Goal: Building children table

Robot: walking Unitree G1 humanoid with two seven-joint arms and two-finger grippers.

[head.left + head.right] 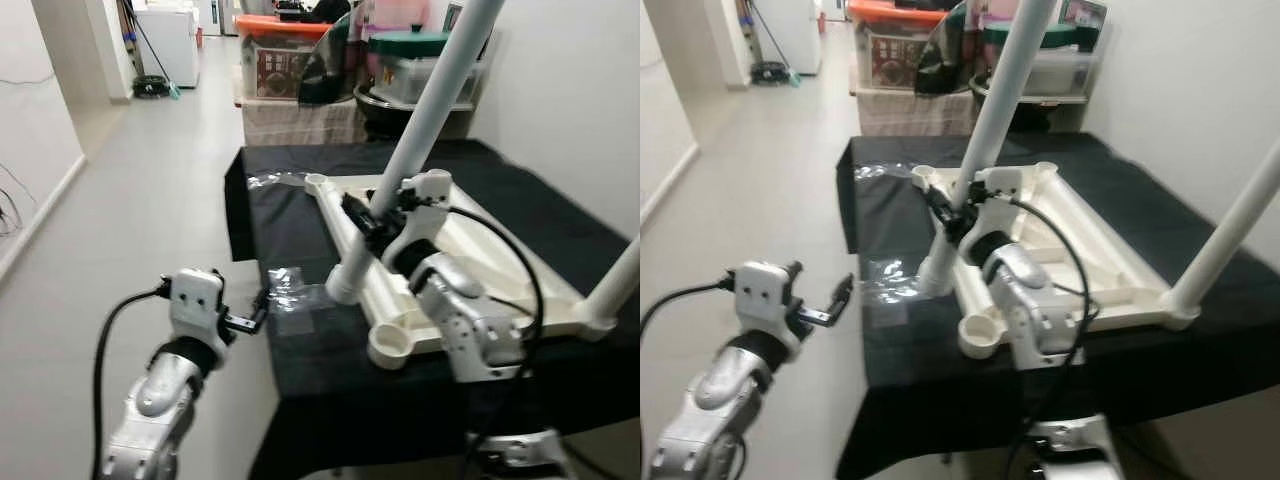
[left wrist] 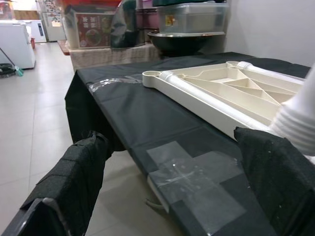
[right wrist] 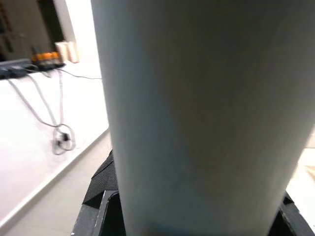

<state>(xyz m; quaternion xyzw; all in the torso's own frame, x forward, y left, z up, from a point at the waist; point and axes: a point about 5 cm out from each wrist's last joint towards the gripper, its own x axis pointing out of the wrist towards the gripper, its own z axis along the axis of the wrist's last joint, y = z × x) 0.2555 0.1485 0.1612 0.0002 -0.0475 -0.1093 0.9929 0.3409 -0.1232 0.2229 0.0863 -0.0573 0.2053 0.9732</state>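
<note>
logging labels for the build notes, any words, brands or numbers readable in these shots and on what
None can be read.
Red box in the background: a printed label, too blurred to read.
Storage tub: a small yellow sticker, too small to read.
Table top and table leg: no markings seen.

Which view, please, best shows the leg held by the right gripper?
The right eye view: the leg runs from threaded end upward. The left eye view is similar; the right wrist view has it blurred close-up; the left wrist view catches its threaded tip.
</note>
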